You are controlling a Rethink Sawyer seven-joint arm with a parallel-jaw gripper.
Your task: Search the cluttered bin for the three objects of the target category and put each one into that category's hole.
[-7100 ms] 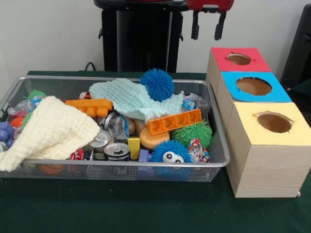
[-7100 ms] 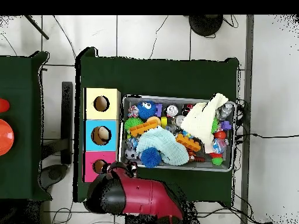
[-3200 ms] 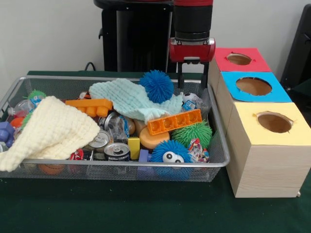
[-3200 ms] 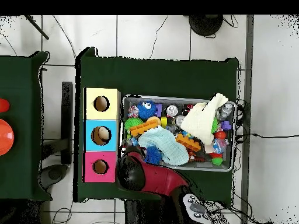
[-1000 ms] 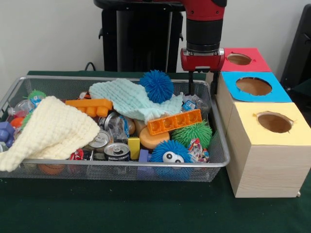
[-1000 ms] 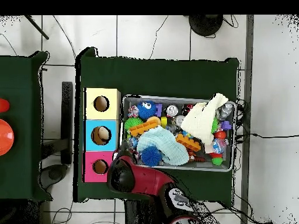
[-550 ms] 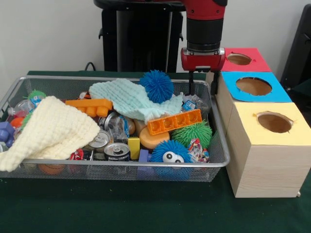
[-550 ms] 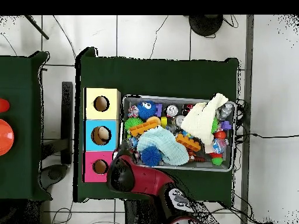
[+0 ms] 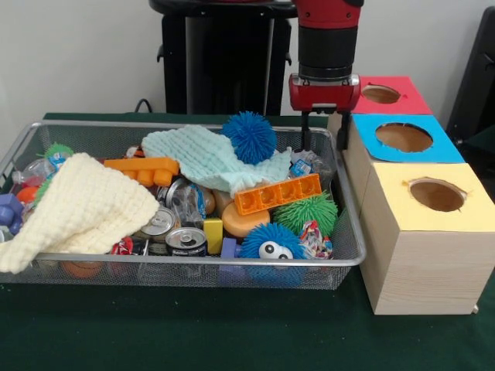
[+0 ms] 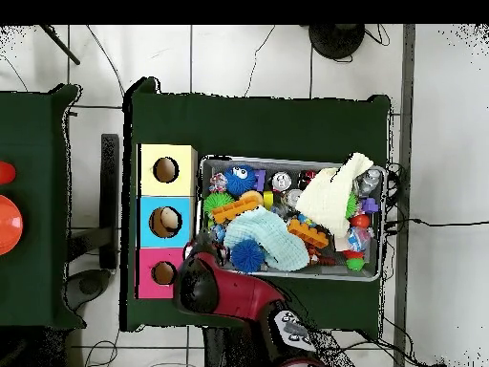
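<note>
The bin (image 9: 193,261) is a silver wire-mesh basket full of mixed things; it also shows in the overhead view (image 10: 287,160). It holds a blue spiky ball (image 9: 250,135), a mint cloth (image 9: 205,158), a cream cloth (image 9: 81,209), an orange block (image 9: 278,193), a green spiky ball (image 9: 307,212), a blue spiky ball with eyes (image 9: 271,241) and cans (image 9: 186,241). My gripper (image 9: 322,143) hangs over the bin's far right corner, beside the red-topped box (image 9: 383,94). It is open and empty. In the overhead view the arm (image 10: 196,279) hides it.
Three wooden boxes with round holes stand right of the bin: the red-topped one, a blue-topped one (image 9: 404,137) and a yellow-topped one (image 9: 435,193). The blue box's hole shows something tan inside in the overhead view (image 10: 168,222). A green cloth covers the table (image 9: 232,332).
The gripper has moved down over the bin's far right corner. Nothing in the bin has moved.
</note>
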